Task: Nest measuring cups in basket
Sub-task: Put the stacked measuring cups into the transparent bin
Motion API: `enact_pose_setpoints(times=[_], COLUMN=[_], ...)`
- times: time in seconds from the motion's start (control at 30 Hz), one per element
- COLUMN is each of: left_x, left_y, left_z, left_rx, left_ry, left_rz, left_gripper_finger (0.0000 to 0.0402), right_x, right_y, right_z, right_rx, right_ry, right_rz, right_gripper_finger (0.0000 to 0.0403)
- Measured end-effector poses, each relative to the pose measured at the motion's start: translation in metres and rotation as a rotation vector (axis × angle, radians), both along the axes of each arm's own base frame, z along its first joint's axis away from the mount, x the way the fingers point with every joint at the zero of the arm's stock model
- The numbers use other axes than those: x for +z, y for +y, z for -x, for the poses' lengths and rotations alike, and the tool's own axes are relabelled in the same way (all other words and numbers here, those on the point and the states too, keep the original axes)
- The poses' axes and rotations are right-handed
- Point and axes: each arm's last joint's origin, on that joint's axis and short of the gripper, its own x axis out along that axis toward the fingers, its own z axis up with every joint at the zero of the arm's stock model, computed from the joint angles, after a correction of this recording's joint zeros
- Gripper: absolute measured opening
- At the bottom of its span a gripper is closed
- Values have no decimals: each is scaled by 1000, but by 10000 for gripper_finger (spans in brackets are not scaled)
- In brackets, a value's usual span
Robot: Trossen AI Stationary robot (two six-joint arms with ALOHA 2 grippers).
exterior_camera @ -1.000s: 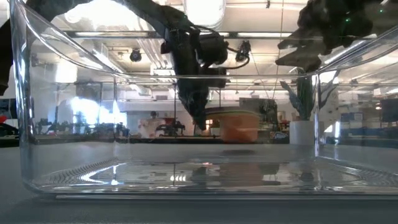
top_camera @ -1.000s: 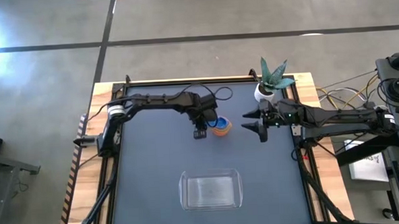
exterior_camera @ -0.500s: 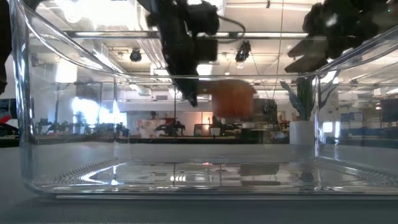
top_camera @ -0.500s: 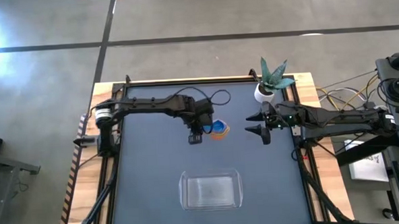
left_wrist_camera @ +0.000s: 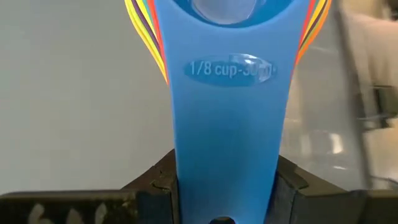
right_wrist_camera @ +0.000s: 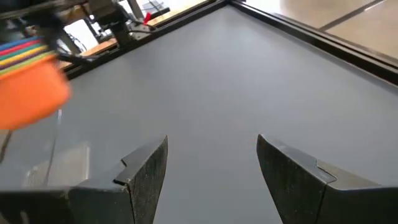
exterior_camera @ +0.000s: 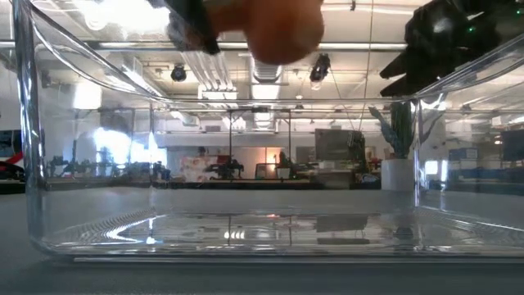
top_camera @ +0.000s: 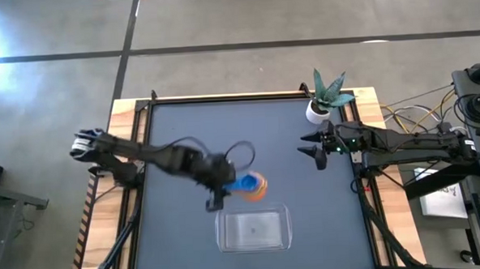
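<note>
The measuring cups [top_camera: 251,185] sit nested in one stack: orange outermost, a blue 1/8 cup on top, coloured rims between. They show blurred in the low view [exterior_camera: 283,28] and in the right wrist view [right_wrist_camera: 28,87]. My left gripper [top_camera: 223,187] is shut on their handles and holds them above the table just beyond the far wall of the clear basket [top_camera: 254,229]. My right gripper [top_camera: 312,152] hangs open over the table's right part, near the plant pot, away from the cups. My left gripper [left_wrist_camera: 225,182] pinches the stacked handles [left_wrist_camera: 227,140] between its two fingers [left_wrist_camera: 157,184], across their width, the blue handle's flat face uppermost. It comes steeply down from the table's left. The stack is lifted clear, bowls upright and pointing away from the fingers.
A small white pot with a green plant [top_camera: 321,105] stands at the table's far right, close to my right gripper. The basket's clear walls [exterior_camera: 24,147] fill the low view. Dark mat [top_camera: 179,234] lies bare to the left and right of the basket.
My left gripper, shut on the handles throughout, has carried the nested cups from the middle of the table toward the near edge and upward. They now hang by the basket's far wall, well above its rim.
</note>
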Motion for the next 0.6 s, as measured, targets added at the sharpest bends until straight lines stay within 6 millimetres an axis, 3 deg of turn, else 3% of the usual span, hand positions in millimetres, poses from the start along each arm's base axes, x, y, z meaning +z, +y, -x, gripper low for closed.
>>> enact_pose_setpoints(times=[0.27, 0.43, 0.6], left_x=[-9, -19, -34], left_y=[-75, -97, -107], left_z=[22, 19, 3], left_rx=[-43, -45, -59], left_ry=[-50, -69, -38], left_rz=[43, 46, 17], left_gripper_finger=[118, 118, 117], right_x=[-1, 0, 0], right_y=[-1, -1, -1], right_z=[-1, -1, -1], right_rx=[-50, -73, -84], right_ry=[-6, -20, -30], right_rz=[-56, -85, -98], right_gripper_finger=[237, 237, 237])
